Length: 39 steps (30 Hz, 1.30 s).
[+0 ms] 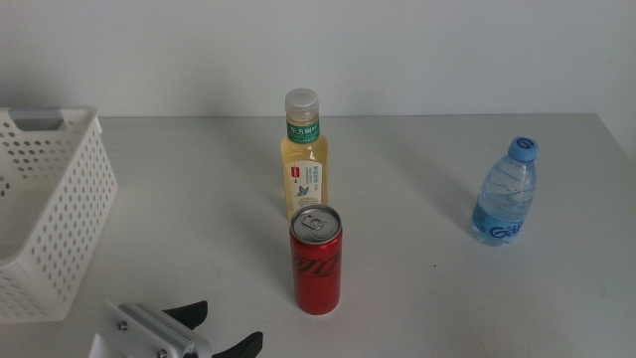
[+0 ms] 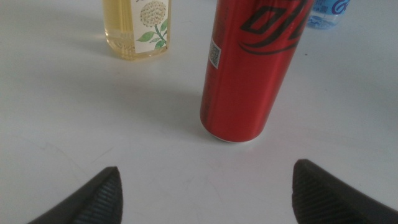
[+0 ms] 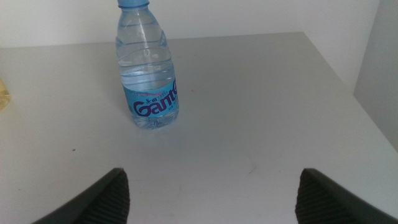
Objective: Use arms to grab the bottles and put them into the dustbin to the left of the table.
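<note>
A red drink can point(image 1: 316, 261) stands upright on the table point(image 1: 417, 298), just in front of the pale-yellow tea bottle point(image 1: 303, 157). The clear blue-capped water bottle point(image 1: 506, 194) stands apart at the right. The white perforated dustbin point(image 1: 45, 214) sits at the left edge. My left gripper point(image 1: 231, 323) is open and empty at the bottom edge, left of and nearer than the can. In the left wrist view the can point(image 2: 252, 68) stands ahead of the open gripper point(image 2: 206, 167), with the tea bottle point(image 2: 137, 31) behind it. My right gripper point(image 3: 212, 172) is open, facing the water bottle point(image 3: 148, 71).
The table's right edge point(image 3: 348, 81) is well away from the water bottle. A white wall point(image 1: 397, 50) stands behind the table. The dustbin has a handle slot point(image 1: 40, 123) in its far wall.
</note>
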Each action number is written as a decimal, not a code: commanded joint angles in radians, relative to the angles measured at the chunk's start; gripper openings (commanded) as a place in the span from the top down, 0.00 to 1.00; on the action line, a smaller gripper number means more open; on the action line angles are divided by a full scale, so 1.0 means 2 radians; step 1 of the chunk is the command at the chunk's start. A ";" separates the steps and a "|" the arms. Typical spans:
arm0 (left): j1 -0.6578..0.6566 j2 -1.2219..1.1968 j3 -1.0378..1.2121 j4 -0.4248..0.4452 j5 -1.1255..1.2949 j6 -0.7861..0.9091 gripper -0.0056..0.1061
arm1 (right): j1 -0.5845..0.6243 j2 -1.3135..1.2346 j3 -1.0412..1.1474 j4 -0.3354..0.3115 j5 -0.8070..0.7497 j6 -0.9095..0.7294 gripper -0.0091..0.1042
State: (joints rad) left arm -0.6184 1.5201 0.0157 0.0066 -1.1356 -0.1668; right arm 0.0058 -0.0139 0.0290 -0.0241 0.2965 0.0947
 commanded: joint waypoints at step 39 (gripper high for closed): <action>0.001 0.163 -0.258 0.097 -0.088 -0.017 0.11 | -0.003 -0.011 -0.005 -0.006 -0.039 -0.002 0.09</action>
State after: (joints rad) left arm -0.6175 1.8769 -0.4739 0.1972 -1.1365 -0.1866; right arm 0.0058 -0.0139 0.0290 -0.0241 0.2965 0.0947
